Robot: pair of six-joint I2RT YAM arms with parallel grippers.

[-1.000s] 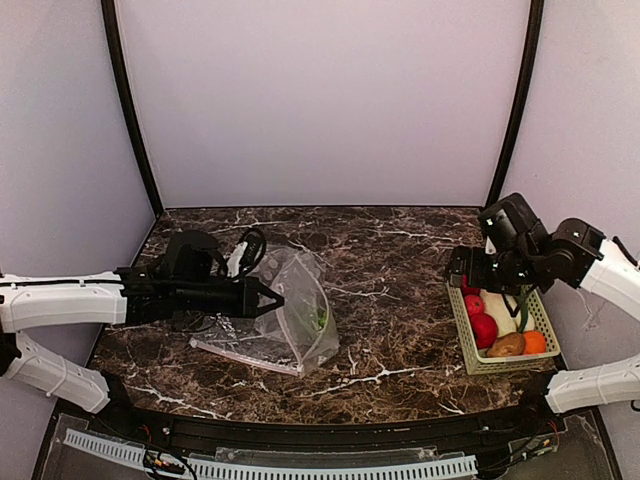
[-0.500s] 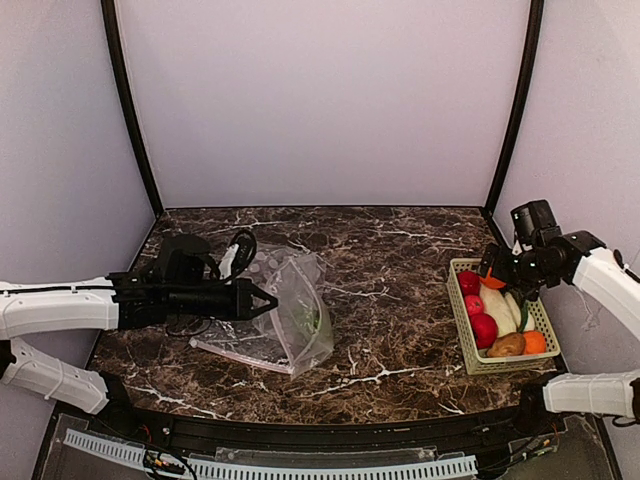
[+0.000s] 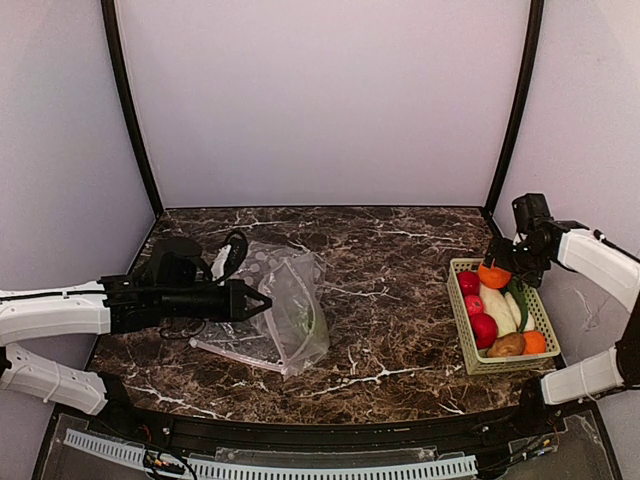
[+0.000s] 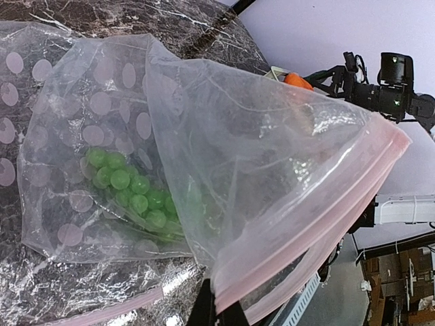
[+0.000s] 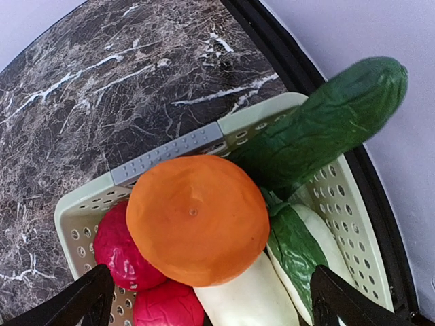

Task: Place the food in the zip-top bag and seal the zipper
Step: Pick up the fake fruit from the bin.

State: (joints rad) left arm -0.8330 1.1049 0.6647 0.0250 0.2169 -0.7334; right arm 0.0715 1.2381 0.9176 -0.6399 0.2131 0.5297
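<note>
Left of the basket, our left gripper pinches the zip-top bag by its pink zipper, mouth facing the basket, green grapes inside. Over the basket's far end, our right gripper is open above an orange fruit, apples and radish.

Clear white-dotted zip-top bag with pink zipper holds green grapes; pale green basket, dark marbled table.
</note>
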